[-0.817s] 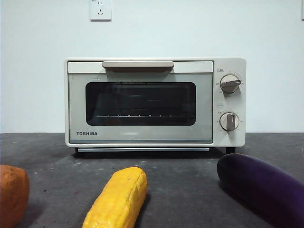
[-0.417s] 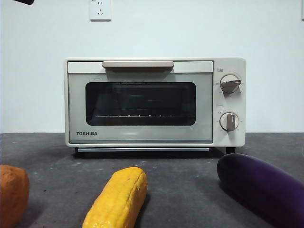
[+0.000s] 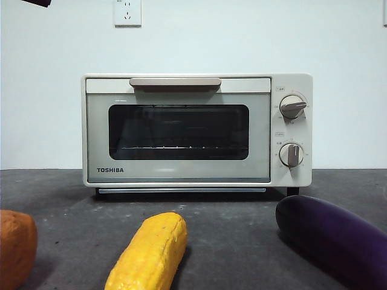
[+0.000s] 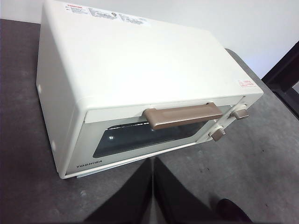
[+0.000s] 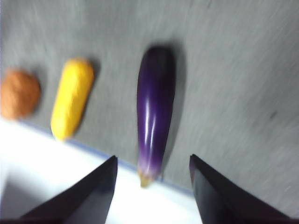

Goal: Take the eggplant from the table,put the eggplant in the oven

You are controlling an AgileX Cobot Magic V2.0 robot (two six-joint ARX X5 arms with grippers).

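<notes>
The eggplant (image 3: 338,238) lies glossy and dark purple on the table (image 3: 242,223) at the front right, ahead of the oven (image 3: 197,129). The oven's glass door is closed. In the blurred right wrist view the eggplant (image 5: 155,112) lies lengthwise below my right gripper (image 5: 153,157), which is open and hangs above its stem end without touching it. My left gripper (image 4: 152,184) is shut on nothing and hovers high in front of the oven (image 4: 140,65), facing its handle (image 4: 183,116).
A yellow corn cob (image 3: 150,252) lies at the front centre and an orange lump (image 3: 16,246) at the front left. Both show beside the eggplant in the right wrist view. A black arm tip (image 3: 37,2) shows at the top left corner.
A black arm tip has come into the front view's top left corner and edged a little to the right. The oven, eggplant, corn and orange lump have not moved.
</notes>
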